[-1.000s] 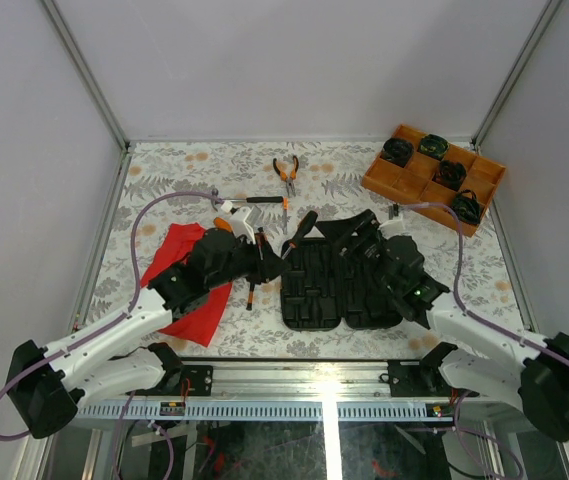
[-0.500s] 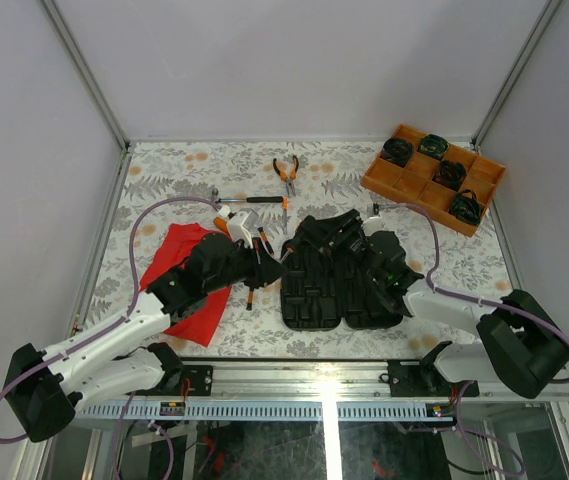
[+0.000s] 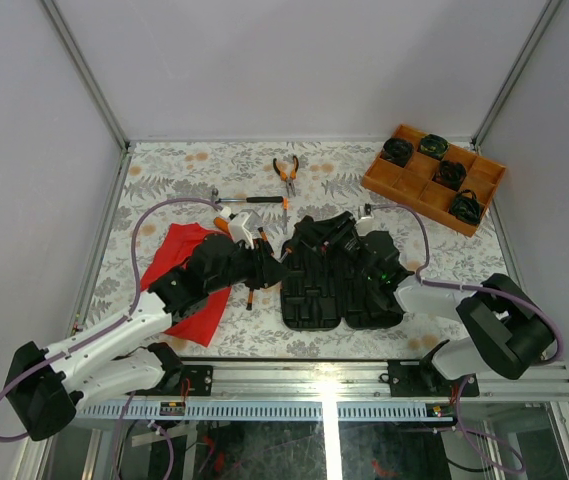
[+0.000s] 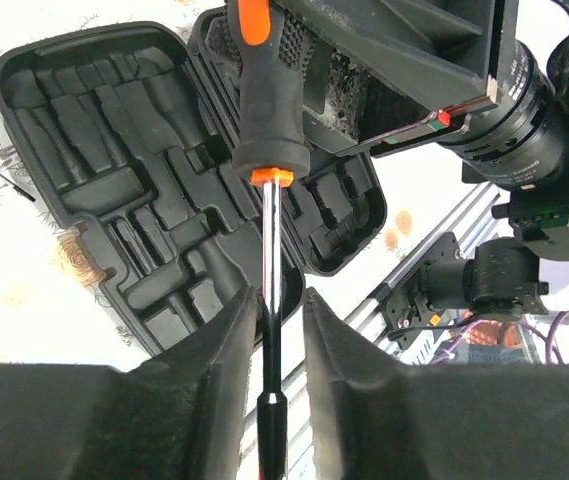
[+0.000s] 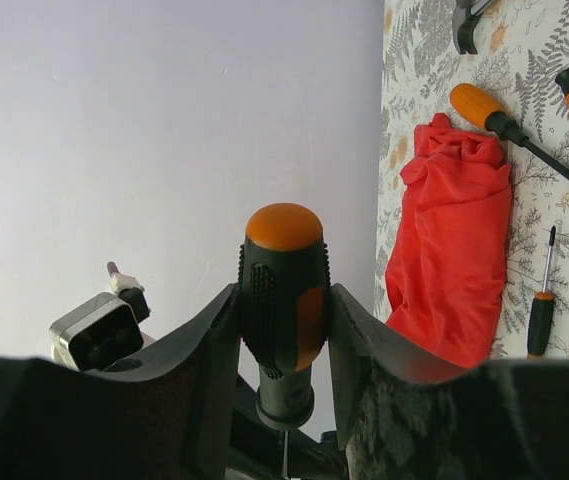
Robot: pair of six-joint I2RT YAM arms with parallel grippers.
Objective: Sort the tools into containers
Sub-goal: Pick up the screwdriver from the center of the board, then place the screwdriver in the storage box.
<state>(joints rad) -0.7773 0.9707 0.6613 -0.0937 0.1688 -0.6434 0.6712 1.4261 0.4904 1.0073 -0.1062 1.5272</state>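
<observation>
A screwdriver [image 4: 269, 90] with a black-and-orange handle hangs over the open black tool case [image 3: 316, 300], held between both arms. My right gripper [image 5: 284, 290] is shut on its handle [image 5: 284, 300], a finger pressed to each side. My left gripper [image 4: 281, 300] is slightly open around the steel shaft [image 4: 272, 240], which leans on the left finger with a gap to the right one. The case's moulded slots [image 4: 114, 170] lie open below. Orange-handled pliers [image 3: 285, 172] and a hammer [image 3: 249, 200] lie on the far part of the table. More screwdrivers [image 5: 539, 300] rest beside the cloth.
A red cloth [image 3: 182, 248] lies left of the case, partly under my left arm. An orange compartment tray [image 3: 379, 180] of black round items stands at the back right. White walls close the table on three sides.
My right gripper swung left to the screwdriver's handle and closed on it. My left gripper's jaws eased apart a little on the shaft.
</observation>
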